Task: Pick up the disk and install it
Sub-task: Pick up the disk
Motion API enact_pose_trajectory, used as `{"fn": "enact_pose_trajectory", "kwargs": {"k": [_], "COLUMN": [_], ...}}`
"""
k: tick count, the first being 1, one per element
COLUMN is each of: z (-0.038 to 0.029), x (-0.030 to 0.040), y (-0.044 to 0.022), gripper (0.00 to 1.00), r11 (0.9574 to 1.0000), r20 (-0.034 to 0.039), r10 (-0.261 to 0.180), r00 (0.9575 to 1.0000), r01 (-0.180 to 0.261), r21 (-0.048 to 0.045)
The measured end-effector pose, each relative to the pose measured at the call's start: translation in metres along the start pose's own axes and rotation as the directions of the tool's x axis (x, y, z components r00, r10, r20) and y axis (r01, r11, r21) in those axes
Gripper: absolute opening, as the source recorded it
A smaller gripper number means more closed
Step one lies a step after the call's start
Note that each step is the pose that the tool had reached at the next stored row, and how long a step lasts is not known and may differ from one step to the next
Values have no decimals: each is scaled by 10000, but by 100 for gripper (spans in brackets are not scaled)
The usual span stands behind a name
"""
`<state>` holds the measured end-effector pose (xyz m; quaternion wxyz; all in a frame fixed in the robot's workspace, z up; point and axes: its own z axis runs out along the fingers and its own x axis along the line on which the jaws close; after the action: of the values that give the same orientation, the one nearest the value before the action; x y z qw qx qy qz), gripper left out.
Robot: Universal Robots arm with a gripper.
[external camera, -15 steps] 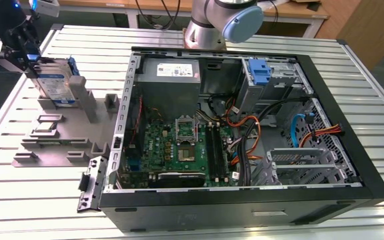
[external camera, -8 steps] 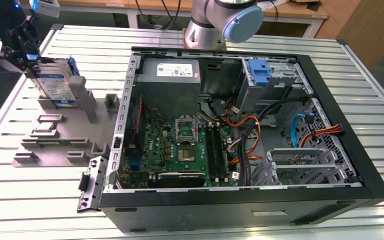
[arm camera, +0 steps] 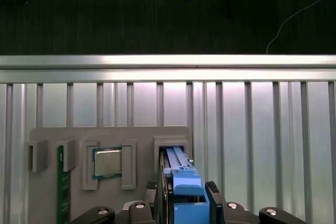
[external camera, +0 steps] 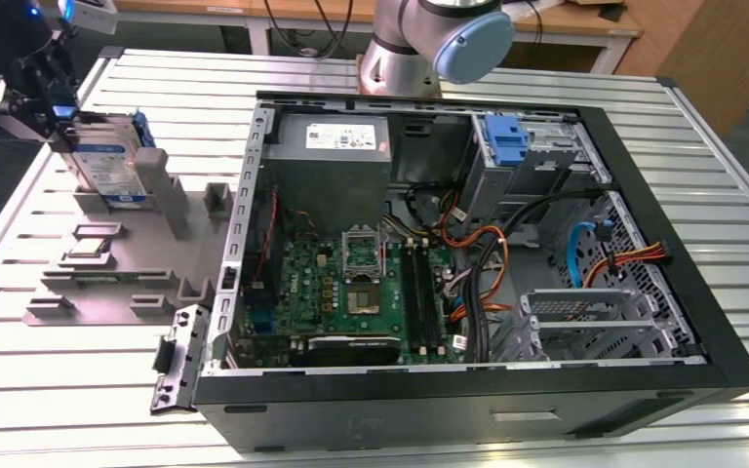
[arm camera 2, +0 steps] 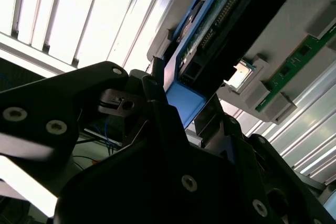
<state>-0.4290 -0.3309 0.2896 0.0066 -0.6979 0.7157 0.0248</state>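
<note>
The disk [external camera: 108, 161], silver-grey with a white-and-blue label and a blue carrier, stands on edge in a slot of the grey fixture [external camera: 114, 283] at the exterior view's left. My gripper [external camera: 65, 125] is at its upper end. In the first wrist view my gripper [arm camera: 181, 187] has a black finger on each side of the disk's blue carrier [arm camera: 184, 182], and the disk's lower end runs into the fixture slot [arm camera: 173, 145]. The second wrist view shows the disk [arm camera 2: 210, 30] edge-on, with my gripper [arm camera 2: 181, 103] shut on its blue end.
The open computer case [external camera: 479, 244] lies on the slatted metal table [external camera: 36, 390], with a blue bracket on its drive bay [external camera: 511, 146] and a grey power supply [external camera: 335, 141]. The fixture also holds a processor chip [arm camera: 107, 162] and a green memory stick [arm camera: 63, 187]. The arm's base [external camera: 413, 49] stands behind the case.
</note>
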Motion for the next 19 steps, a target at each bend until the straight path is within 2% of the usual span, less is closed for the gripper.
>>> {"fn": "enact_pose_trajectory", "kwargs": {"k": [10, 12, 13, 15, 19], "z": [1, 1, 1, 1, 2], "x": [-3, -2, -2, -3, -3], "y": [0, 0, 0, 0, 0], "gripper": [48, 47, 40, 37, 37], "r11": [10000, 10000, 10000, 10000, 10000], "r20": [0, -3, -2, -1, -1], "r10": [0, 0, 1, 1, 0], "r00": [10000, 10000, 10000, 10000, 10000], "r01": [0, 0, -1, -1, 0], "r21": [-1, -4, -3, -1, -1]}}
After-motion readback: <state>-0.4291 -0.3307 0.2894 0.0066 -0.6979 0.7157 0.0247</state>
